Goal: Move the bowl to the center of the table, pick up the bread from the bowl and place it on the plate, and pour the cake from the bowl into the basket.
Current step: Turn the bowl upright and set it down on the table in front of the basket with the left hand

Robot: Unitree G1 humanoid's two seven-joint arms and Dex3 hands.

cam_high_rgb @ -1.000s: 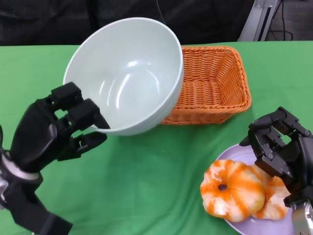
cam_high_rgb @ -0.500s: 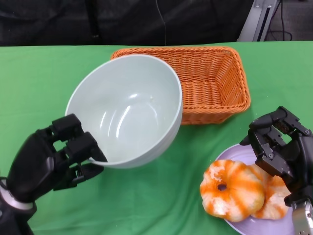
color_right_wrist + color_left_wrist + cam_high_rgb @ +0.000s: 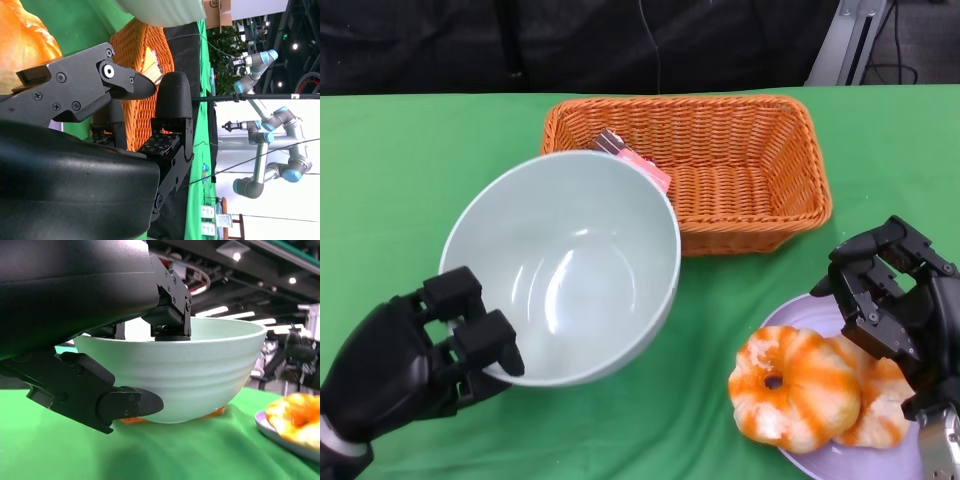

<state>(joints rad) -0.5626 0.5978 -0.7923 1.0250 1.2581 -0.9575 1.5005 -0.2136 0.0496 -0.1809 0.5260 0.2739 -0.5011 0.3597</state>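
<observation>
Gripping the near rim of the empty pale-green ceramic bowl [image 3: 563,268], the left hand [image 3: 415,358] could let it slip or tip if released carelessly. Opposite, the right hand [image 3: 892,297] hovers loosely curled, holding nothing, above the orange-glazed bread [image 3: 794,387] on the lilac plate [image 3: 840,463]. Beyond, the pink-wrapped cake [image 3: 638,164] lies in the orange wicker basket [image 3: 750,165].

A pale green bowl [image 3: 570,270], empty and upright, is held by the left hand left of the middle of the desk, just in front of the orange wicker basket [image 3: 740,165]. A pink wrapped cake [image 3: 638,163] lies inside the basket. Orange-glazed bread [image 3: 795,385] rests on a lilac plate [image 3: 815,458] at the desk's front right.
</observation>
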